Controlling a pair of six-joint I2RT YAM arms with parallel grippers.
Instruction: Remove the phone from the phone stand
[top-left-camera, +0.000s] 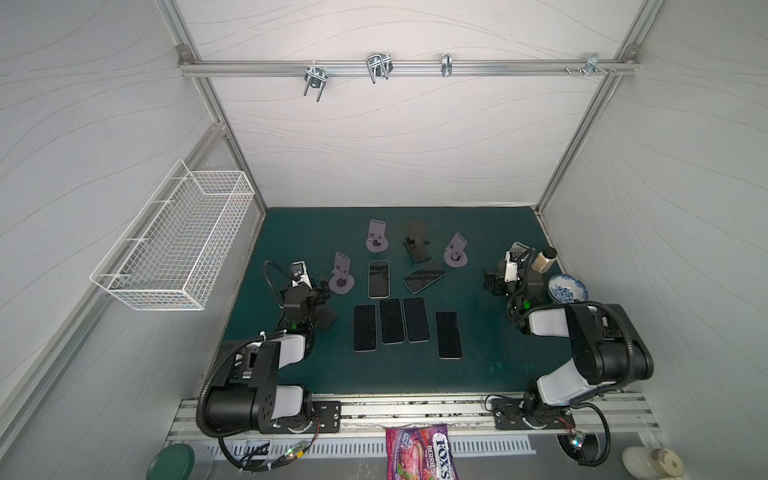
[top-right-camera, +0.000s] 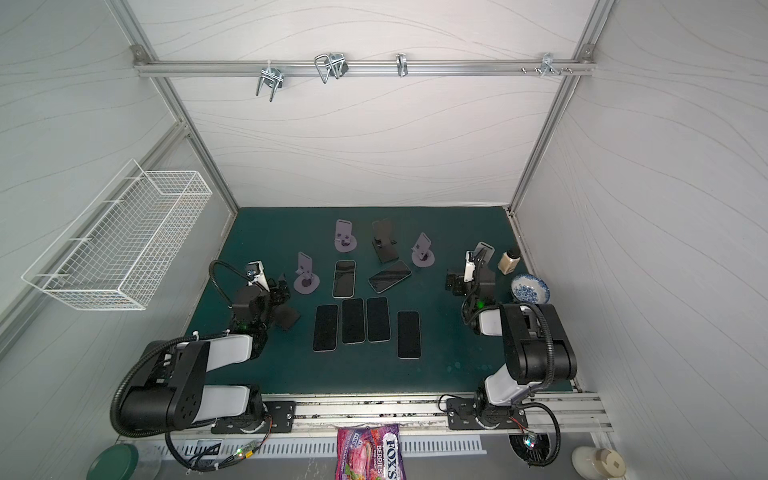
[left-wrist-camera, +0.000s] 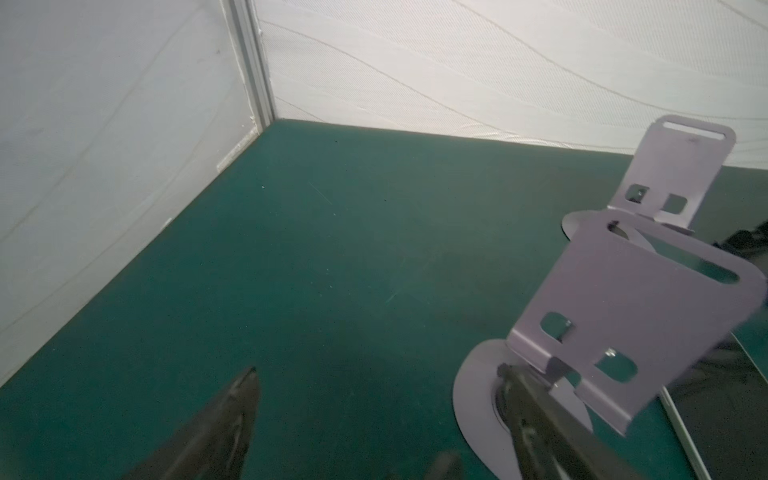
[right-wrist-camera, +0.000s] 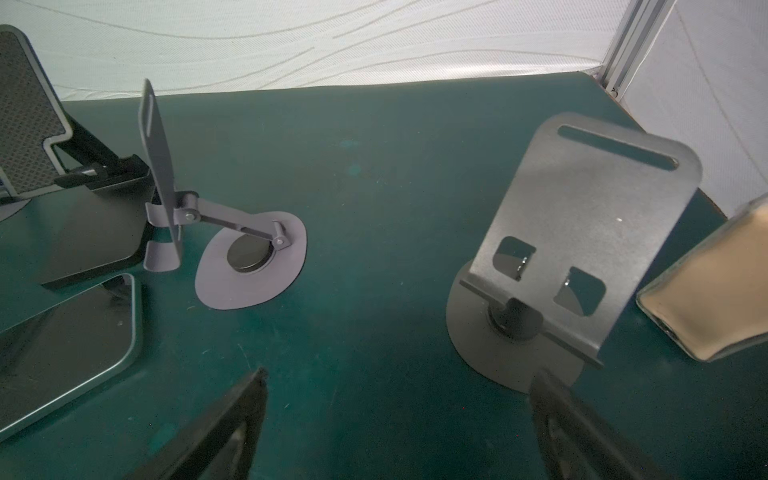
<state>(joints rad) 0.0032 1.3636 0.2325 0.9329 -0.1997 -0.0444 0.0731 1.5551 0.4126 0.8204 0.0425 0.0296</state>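
Several dark phones (top-left-camera: 378, 278) lie flat, screen up, on the green mat (top-left-camera: 498, 357) in both top views. Three lilac phone stands (top-left-camera: 340, 275) and a black one (top-left-camera: 416, 245) stand behind them, all without a phone. My left gripper (top-left-camera: 316, 291) is open beside the near-left lilac stand (left-wrist-camera: 631, 316). In the left wrist view one fingertip (left-wrist-camera: 505, 372) lies over that stand's round base, with bare mat between the fingers. My right gripper (top-left-camera: 505, 282) is open too. A dark grey stand (right-wrist-camera: 582, 232), also without a phone, rises just past one of its fingertips (right-wrist-camera: 540, 376).
A beige bottle (top-left-camera: 545, 259) and a blue-patterned bowl (top-left-camera: 567, 289) sit at the right wall, close to the right gripper. A dark flat piece (top-left-camera: 325, 318) lies by the left wrist. A white wire basket (top-left-camera: 174, 245) hangs on the left wall. A candy bag (top-left-camera: 419, 453) lies in front.
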